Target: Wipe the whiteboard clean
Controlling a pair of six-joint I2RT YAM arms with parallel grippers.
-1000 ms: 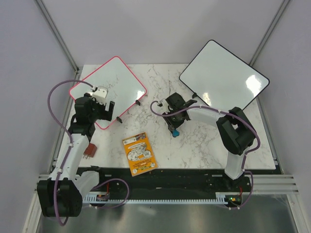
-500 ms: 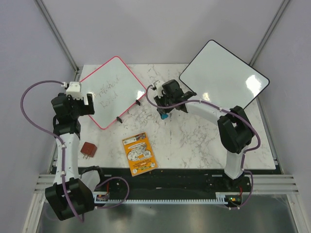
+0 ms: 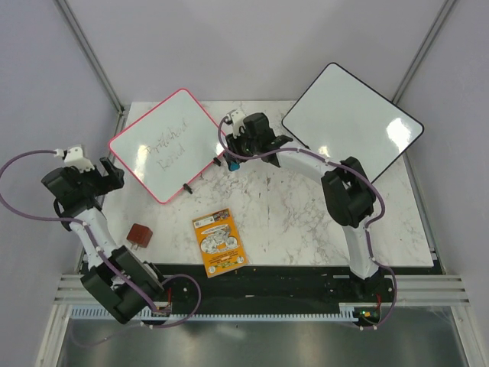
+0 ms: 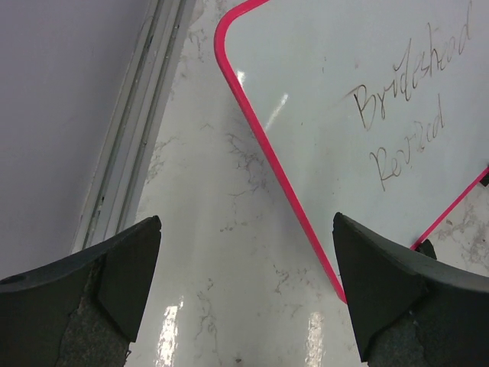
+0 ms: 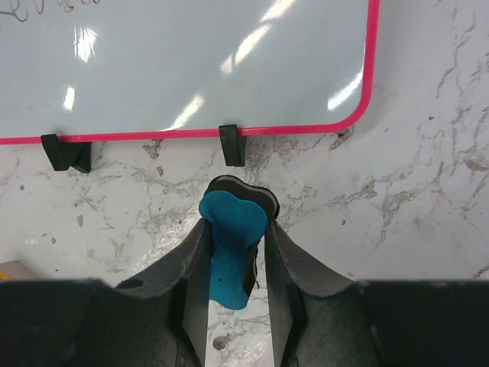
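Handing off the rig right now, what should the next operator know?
Left pincer: open, empty, over the table off the whiteboard's left corner.
Right pincer: shut on the blue eraser, over the table just short of the board's footed edge.
Done: eraser picked up and brought to the board.
Left: two lines of handwriting are on the board and nothing looks wiped yet; move the eraser onto the surface and wipe them off.

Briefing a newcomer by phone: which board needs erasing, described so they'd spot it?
On the marble table, look to the far left corner. The whiteboard there has a pink frame and faint handwriting; the other board, far right, is black-framed and blank.
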